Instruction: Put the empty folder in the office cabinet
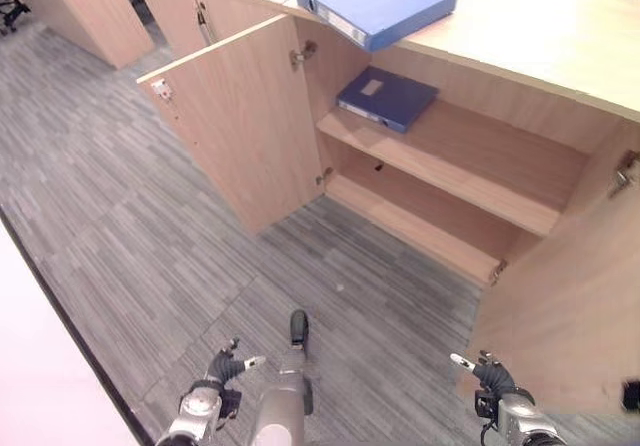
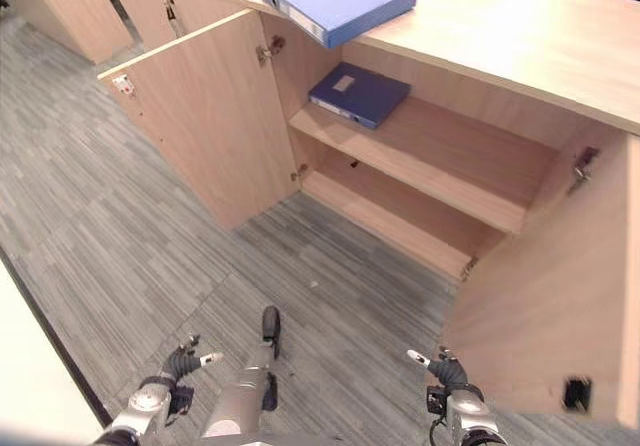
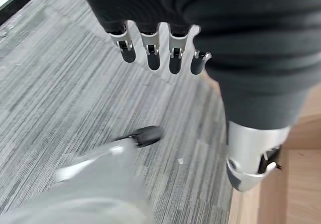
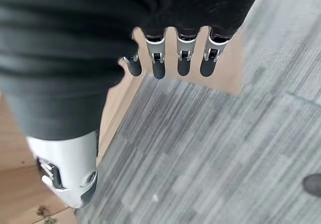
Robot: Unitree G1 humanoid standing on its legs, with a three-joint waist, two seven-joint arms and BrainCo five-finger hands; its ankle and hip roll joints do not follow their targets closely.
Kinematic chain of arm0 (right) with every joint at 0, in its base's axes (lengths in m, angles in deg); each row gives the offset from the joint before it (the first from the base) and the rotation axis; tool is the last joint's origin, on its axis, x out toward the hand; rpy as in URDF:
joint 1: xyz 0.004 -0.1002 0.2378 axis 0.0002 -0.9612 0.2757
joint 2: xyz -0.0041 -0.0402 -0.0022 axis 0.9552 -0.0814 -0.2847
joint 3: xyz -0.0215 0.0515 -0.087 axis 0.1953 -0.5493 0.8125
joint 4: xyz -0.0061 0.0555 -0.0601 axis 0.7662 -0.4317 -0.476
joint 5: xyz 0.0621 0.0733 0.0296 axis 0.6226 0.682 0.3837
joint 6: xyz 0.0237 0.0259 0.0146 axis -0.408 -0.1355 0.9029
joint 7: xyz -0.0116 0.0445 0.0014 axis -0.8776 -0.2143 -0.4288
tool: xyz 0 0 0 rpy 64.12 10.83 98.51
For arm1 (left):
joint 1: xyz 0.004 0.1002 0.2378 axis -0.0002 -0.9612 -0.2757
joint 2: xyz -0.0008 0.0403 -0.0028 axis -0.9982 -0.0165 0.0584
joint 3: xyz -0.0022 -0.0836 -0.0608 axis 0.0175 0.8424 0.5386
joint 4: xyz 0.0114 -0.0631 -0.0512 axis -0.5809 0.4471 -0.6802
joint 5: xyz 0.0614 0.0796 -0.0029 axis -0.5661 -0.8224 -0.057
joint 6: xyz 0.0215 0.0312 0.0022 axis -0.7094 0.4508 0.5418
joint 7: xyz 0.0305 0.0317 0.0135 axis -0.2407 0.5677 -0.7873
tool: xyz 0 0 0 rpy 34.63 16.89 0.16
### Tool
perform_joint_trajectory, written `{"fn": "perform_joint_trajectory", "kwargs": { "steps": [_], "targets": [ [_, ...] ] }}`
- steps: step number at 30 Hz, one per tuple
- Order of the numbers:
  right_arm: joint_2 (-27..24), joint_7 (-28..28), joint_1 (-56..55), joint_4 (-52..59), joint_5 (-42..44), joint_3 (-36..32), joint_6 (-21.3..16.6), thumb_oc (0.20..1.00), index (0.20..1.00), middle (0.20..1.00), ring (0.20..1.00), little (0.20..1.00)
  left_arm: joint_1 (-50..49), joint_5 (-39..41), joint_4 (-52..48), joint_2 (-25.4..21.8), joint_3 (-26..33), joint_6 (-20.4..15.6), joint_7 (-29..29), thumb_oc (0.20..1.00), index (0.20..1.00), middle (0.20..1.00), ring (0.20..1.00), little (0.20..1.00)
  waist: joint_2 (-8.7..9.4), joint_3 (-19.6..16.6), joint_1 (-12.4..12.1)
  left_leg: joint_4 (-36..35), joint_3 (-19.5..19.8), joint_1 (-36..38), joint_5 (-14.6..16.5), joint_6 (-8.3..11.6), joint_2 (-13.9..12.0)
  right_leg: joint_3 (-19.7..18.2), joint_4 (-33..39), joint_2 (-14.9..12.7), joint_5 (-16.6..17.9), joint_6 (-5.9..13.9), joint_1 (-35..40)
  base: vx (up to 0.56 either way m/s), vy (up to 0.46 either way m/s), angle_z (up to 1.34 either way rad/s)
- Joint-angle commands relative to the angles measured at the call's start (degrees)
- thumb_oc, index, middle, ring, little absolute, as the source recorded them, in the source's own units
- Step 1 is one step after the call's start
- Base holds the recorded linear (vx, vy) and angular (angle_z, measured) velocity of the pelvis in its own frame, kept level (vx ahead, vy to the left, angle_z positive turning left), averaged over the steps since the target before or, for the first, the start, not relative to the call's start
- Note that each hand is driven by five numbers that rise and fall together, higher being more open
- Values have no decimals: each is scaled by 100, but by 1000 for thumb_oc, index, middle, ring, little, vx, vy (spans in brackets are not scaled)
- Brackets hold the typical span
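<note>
A blue folder (image 1: 378,0) lies flat on top of the light wooden cabinet (image 1: 560,51), its spine hanging over the front edge. A second, darker blue folder (image 1: 387,97) lies on the upper shelf (image 1: 470,161) inside. Both cabinet doors stand wide open. My left hand (image 1: 222,368) hangs low over the carpet at the bottom left, fingers (image 3: 150,53) relaxed and holding nothing. Low at the bottom right, beside the right door (image 1: 570,306), my right hand (image 1: 490,376) is also open and empty, its fingers (image 4: 183,58) straight.
The open left door (image 1: 245,126) juts out over the grey carpet (image 1: 150,226). The lower shelf (image 1: 420,226) holds nothing. More wooden cabinets (image 1: 90,6) stand at the far left. A pale surface with a dark edge (image 1: 40,366) borders the lower left.
</note>
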State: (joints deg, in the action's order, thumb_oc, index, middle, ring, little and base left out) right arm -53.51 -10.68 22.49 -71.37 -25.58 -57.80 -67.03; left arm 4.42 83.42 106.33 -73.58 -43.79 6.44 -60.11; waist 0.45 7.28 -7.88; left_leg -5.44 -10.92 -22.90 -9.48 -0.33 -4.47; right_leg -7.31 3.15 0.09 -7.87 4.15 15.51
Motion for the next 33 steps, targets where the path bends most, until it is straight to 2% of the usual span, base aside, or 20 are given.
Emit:
{"fn": "perform_joint_trajectory", "kwargs": {
  "steps": [1,2,3,7,11,12,13,14,15,16,17,18,19,20,21,23,24,28,30,33],
  "targets": [
    [-220,-9,-221,426,-242,20,-26,1000,1000,1000,1000,1000,342,107,-148,-65,224,-161,-127,1000,1000,1000,1000,1000,-216,-310,-227,118,-425,563,-273,1194,-1351,117,185,-938,-136,946,-342,478,419,-97],
    [-219,-9,-222,426,-242,20,-26,1000,1000,1000,1000,1000,342,107,-148,-66,224,-161,-127,1000,1000,1000,1000,1000,-214,-309,-231,117,-429,566,-272,1194,-1350,114,185,-941,-137,947,-341,344,404,-97],
    [-150,-17,-192,436,-244,37,-10,1000,1000,1000,1000,1000,350,127,-147,-104,242,-143,-111,1000,1000,1000,1000,1000,-200,-349,-283,152,-576,637,-443,1208,-1388,208,185,-1093,-48,1050,-466,215,300,-104],
    [-30,-2,-140,514,-186,16,-50,1000,1000,1000,1000,1000,443,112,-151,-220,170,-165,-126,1000,1000,1000,1000,1000,-102,-439,-277,266,-877,720,-448,1167,-1380,460,185,-1367,157,1085,-562,249,256,-38],
    [145,-34,-78,761,-107,77,-79,1000,1000,1000,1000,1000,559,112,-378,-412,86,-153,-103,1000,1000,1000,1000,1000,63,-438,-211,262,-987,1045,-3,912,-1028,712,-461,-1748,1238,1085,-1193,228,248,21],
    [138,-35,-52,864,-103,100,-82,1000,1000,1000,1000,1000,561,141,-500,-452,80,-154,-78,1000,1000,1000,1000,1000,62,-401,-195,272,-970,1077,70,850,-931,759,-626,-1824,1448,1085,-1349,70,144,18],
    [138,-34,-49,866,-103,100,-81,1000,1000,1000,1000,1000,562,141,-502,-453,83,-152,-77,1000,1000,1000,1000,1000,52,-414,-209,270,-980,1060,56,850,-950,742,-620,-1806,1470,1085,-1376,88,264,11],
    [139,3,46,1002,-101,146,-114,1000,1000,1000,1000,1000,556,150,-647,-520,91,-166,-107,1000,1000,1000,1000,1000,113,-346,-231,331,-889,1093,230,765,-778,756,-744,-1950,1834,1085,-1560,59,200,-7],
    [139,3,46,1002,-101,145,-114,1000,1000,1000,1000,1000,556,150,-647,-520,90,-166,-107,1000,1000,1000,1000,1000,112,-354,-237,337,-893,1082,233,765,-784,749,-745,-1946,1837,1085,-1572,165,435,-33],
    [145,-4,76,1046,0,117,-122,1000,1000,1000,1000,1000,569,151,-646,-500,42,-182,-65,1000,1000,1000,1000,1000,193,-334,-167,379,-740,1196,420,648,-503,663,-678,-1812,1840,1085,-1620,122,348,-40],
    [146,4,82,1024,63,105,-149,1000,1000,1000,1000,1000,583,163,-627,-516,36,-202,-73,1000,1000,1000,1000,1000,238,-340,-158,352,-720,1258,515,585,-365,545,-602,-1670,1734,1085,-1628,115,347,-32],
    [147,4,87,1023,64,105,-149,1000,1000,1000,1000,1000,586,164,-626,-517,38,-203,-72,1000,1000,1000,1000,1000,237,-347,-170,364,-731,1237,507,585,-377,529,-599,-1662,1752,1085,-1651,99,367,-40],
    [131,18,76,1086,123,97,-174,1000,1000,1000,1000,1000,625,176,-676,-556,17,-221,-62,1000,1000,1000,1000,1000,288,-336,-139,269,-709,1399,709,420,-83,369,-528,-1286,1423,1085,-1770,108,351,-35],
    [128,8,64,1067,146,105,-177,1000,1000,1000,1000,1000,621,191,-701,-564,15,-225,-47,1000,1000,1000,1000,1000,285,-331,-135,259,-669,1435,773,347,21,333,-509,-1107,1208,1085,-1801,106,349,-58],
    [128,8,69,1066,147,106,-177,1000,1000,1000,1000,1000,624,191,-702,-565,18,-225,-47,1000,1000,1000,1000,1000,285,-348,-145,272,-680,1400,761,350,7,318,-508,-1097,1229,1085,-1837,68,200,-56],
    [149,26,39,938,279,72,-196,1000,1000,1000,1000,1000,699,195,-666,-570,-5,-199,-20,1000,1000,1000,1000,1000,265,-275,-64,295,-474,1587,985,170,288,172,-569,-506,894,958,-2082,159,261,-8],
    [152,39,31,898,314,66,-205,1000,1000,1000,1000,1000,718,188,-647,-563,-9,-198,-29,1000,1000,1000,1000,1000,246,-213,-36,348,-384,1690,1113,114,380,196,-633,-403,818,922,-2047,140,179,50],
    [146,57,12,860,397,41,-241,1000,1000,1000,1000,1000,712,224,-686,-532,-3,-203,-12,1000,1000,1000,1000,1000,234,-176,-70,497,-271,1758,1264,44,455,434,-793,-326,735,836,-1976,75,32,7],
    [136,95,27,846,420,-23,-254,1000,1000,1000,1000,1000,621,282,-807,-519,25,-217,6,1000,1000,1000,1000,1000,219,-255,-168,591,-230,1711,1350,30,391,613,-865,-496,680,846,-1874,68,-32,-24],
    [104,109,29,900,514,-130,-290,1000,1000,1000,1000,1000,531,304,-854,-512,5,-237,36,1000,1000,1000,1000,1000,192,-345,-203,646,-196,1683,1384,38,379,550,-759,-632,748,875,-1836,80,1,-28]
  ]
}}
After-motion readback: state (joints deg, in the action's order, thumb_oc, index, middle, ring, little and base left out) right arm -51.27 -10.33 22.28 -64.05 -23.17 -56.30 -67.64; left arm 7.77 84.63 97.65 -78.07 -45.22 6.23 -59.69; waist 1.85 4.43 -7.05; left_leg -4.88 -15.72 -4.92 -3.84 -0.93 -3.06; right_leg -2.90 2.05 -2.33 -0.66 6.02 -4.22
